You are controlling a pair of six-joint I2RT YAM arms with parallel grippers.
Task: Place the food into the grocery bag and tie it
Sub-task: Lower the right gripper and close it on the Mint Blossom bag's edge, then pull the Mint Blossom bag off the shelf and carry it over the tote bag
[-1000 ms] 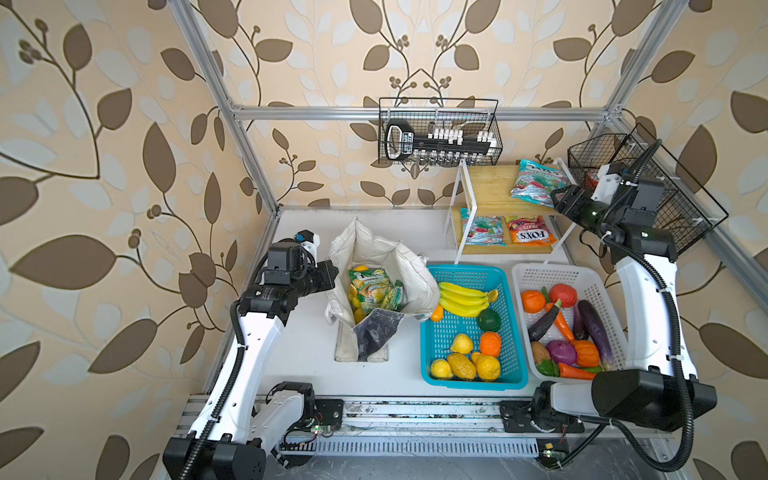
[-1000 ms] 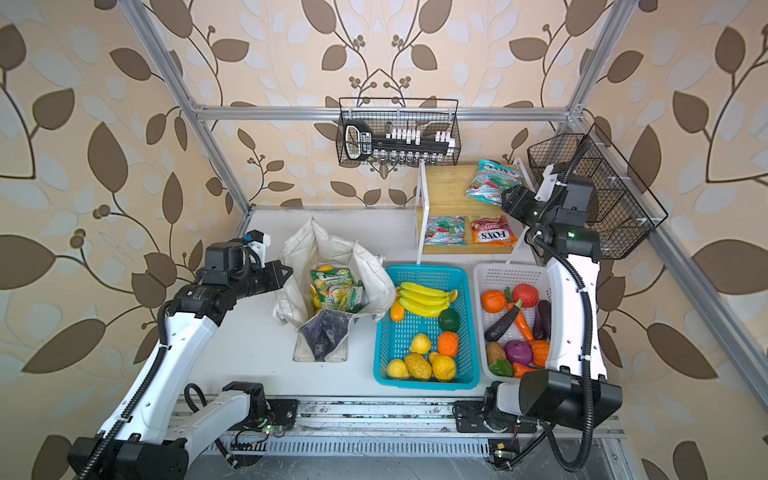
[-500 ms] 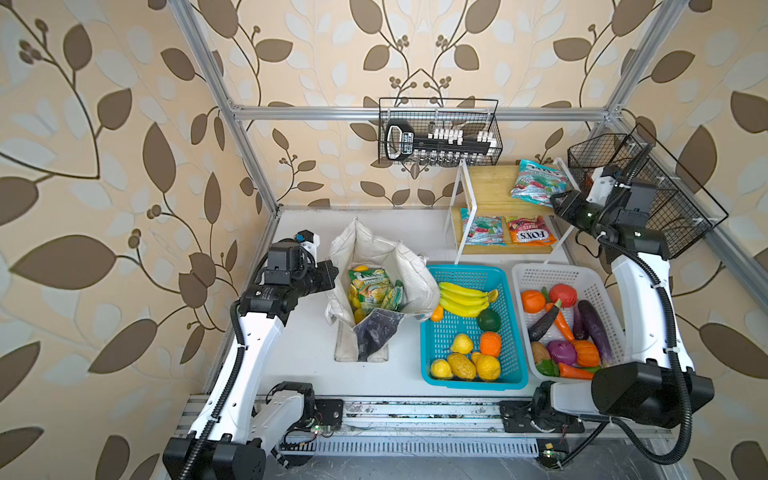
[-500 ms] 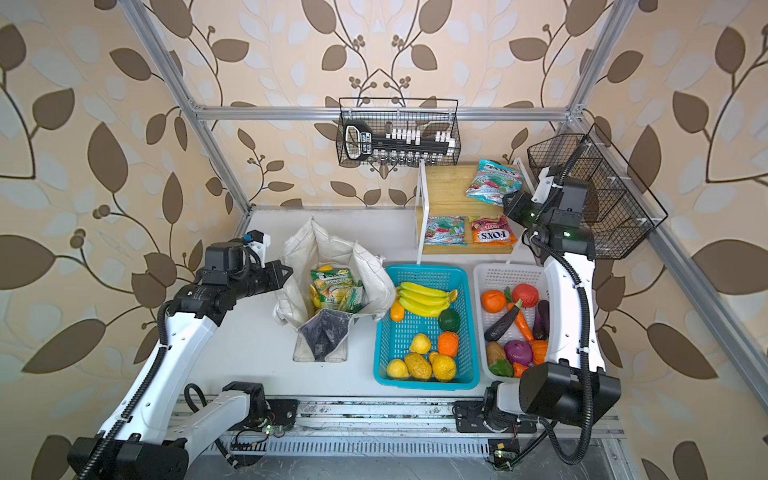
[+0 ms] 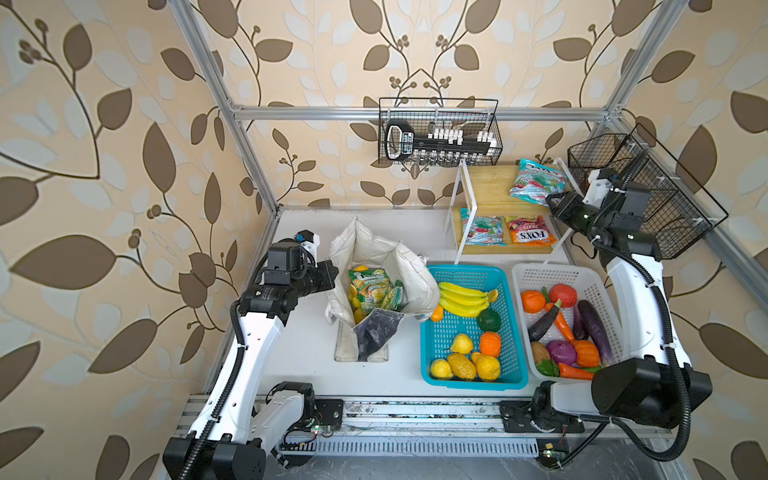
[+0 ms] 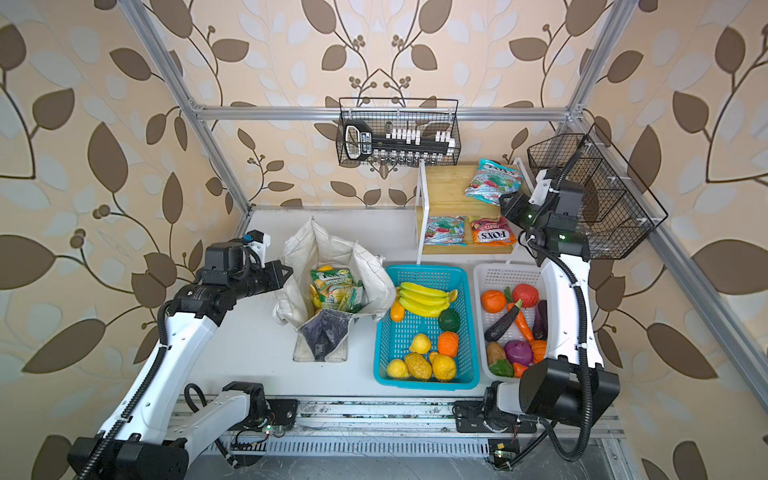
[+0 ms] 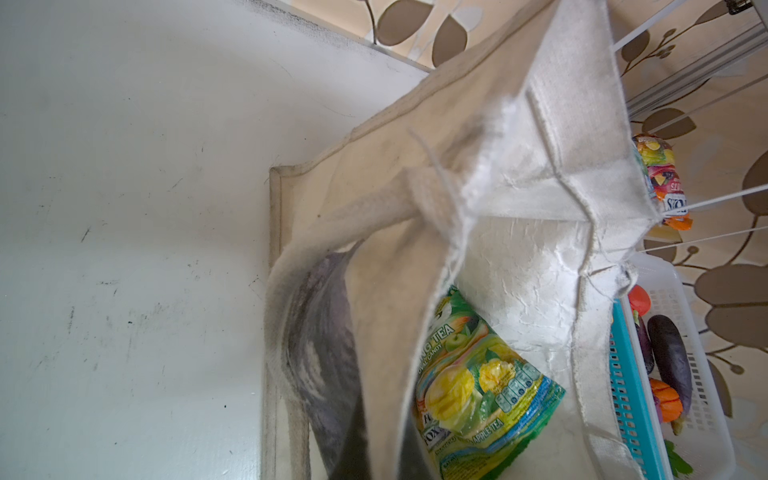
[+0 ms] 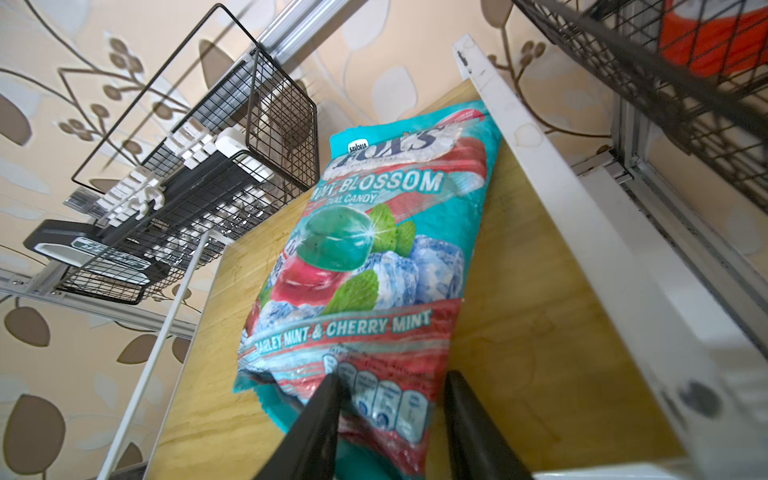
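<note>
The grocery bag [image 5: 374, 253] [image 6: 332, 253] stands open left of the baskets, with a green-yellow snack packet [image 5: 370, 289] [image 7: 478, 386] inside. My left gripper [image 5: 330, 272] [image 7: 382, 465] is shut on the bag's left rim [image 7: 519, 174]. My right gripper [image 5: 555, 203] [image 8: 390, 382] is at the upper shelf, jaws apart. Its fingers straddle the near end of a light-blue packet [image 5: 536, 183] [image 8: 374, 249]; one finger presses on it, the other stands just off its edge. The banana bunch [image 5: 461, 297] and an orange [image 5: 490, 343] lie in the blue basket. A carrot [image 5: 563, 324] lies in the white basket.
The blue basket [image 5: 465, 270] and the white basket [image 5: 552, 268] hold several toy fruits and vegetables. The lower shelf carries a light-blue packet [image 5: 482, 230] and an orange one [image 5: 530, 235]. Wire baskets hang on the back wall [image 5: 438, 133] and beside my right arm [image 5: 648, 195].
My right gripper has shifted slightly to the left at the upper shelf, by the light-blue packet. The left arm and the bag have not moved.
</note>
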